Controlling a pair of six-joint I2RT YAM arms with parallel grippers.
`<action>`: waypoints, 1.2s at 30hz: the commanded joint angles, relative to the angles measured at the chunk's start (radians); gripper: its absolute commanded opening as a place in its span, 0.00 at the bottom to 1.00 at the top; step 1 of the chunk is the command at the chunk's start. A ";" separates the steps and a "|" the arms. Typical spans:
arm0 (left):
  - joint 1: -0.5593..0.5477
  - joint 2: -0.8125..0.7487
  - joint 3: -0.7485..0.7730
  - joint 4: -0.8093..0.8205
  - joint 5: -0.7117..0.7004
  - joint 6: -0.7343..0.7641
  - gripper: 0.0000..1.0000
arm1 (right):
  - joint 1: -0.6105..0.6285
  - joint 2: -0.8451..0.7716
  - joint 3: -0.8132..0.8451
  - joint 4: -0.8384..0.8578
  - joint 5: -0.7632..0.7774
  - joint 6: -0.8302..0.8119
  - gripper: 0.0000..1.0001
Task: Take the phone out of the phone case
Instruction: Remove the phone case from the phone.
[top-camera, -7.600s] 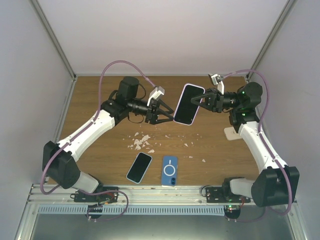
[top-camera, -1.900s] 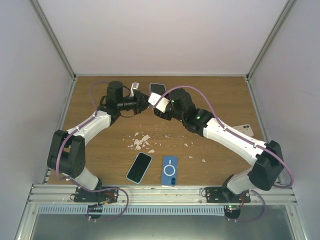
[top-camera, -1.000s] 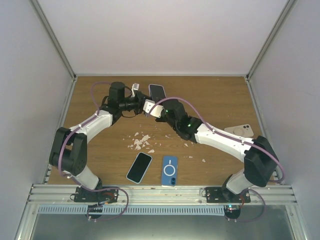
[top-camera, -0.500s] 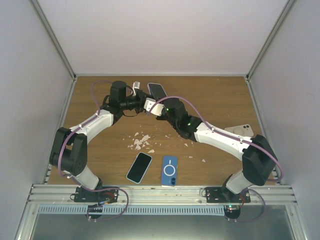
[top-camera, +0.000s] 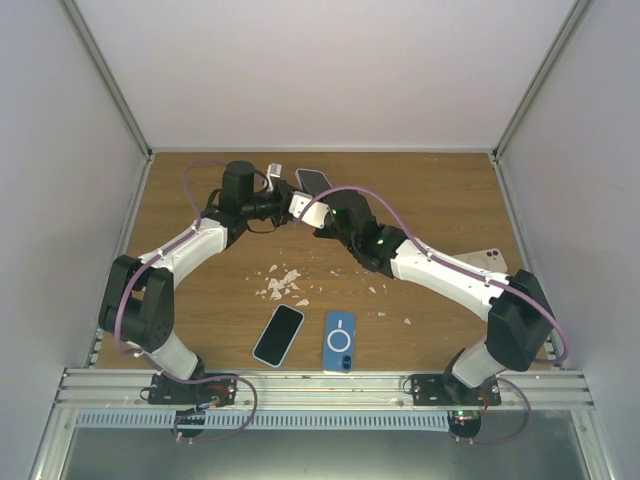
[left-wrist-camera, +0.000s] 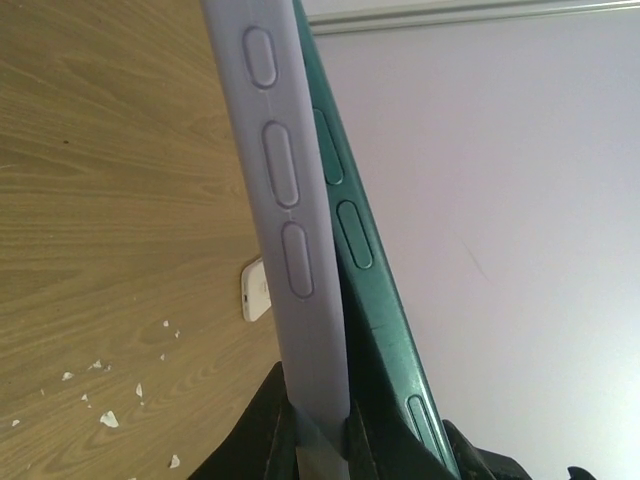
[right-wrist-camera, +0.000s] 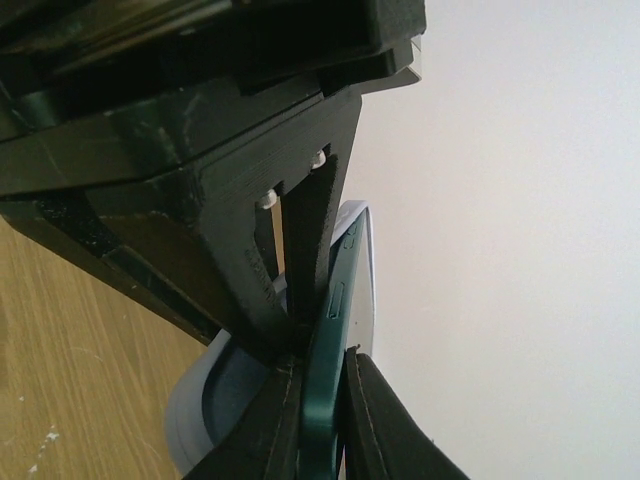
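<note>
Pale walls box in a wooden table, where both arms meet near the far edge, left of centre. The left gripper is clamped tight on the lavender case. The right gripper is pinched closed on the dark green phone, whose upper edge stands partly clear of the case. By the near edge lie a black phone and a blue case. A white phone sits by the right edge, with white crumbs mid-table.

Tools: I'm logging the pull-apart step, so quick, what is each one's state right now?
Left tool: closed on the lavender phone case.
Right tool: closed on the dark green phone.
</note>
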 joint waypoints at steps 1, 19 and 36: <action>-0.021 -0.010 0.018 -0.015 0.029 0.149 0.00 | -0.047 -0.057 0.068 -0.010 0.049 0.048 0.01; -0.016 0.018 0.021 -0.120 -0.110 0.263 0.00 | -0.077 -0.089 0.132 -0.050 0.037 0.080 0.00; -0.009 0.020 0.017 -0.204 -0.230 0.335 0.00 | -0.156 -0.116 0.239 -0.215 -0.120 0.271 0.01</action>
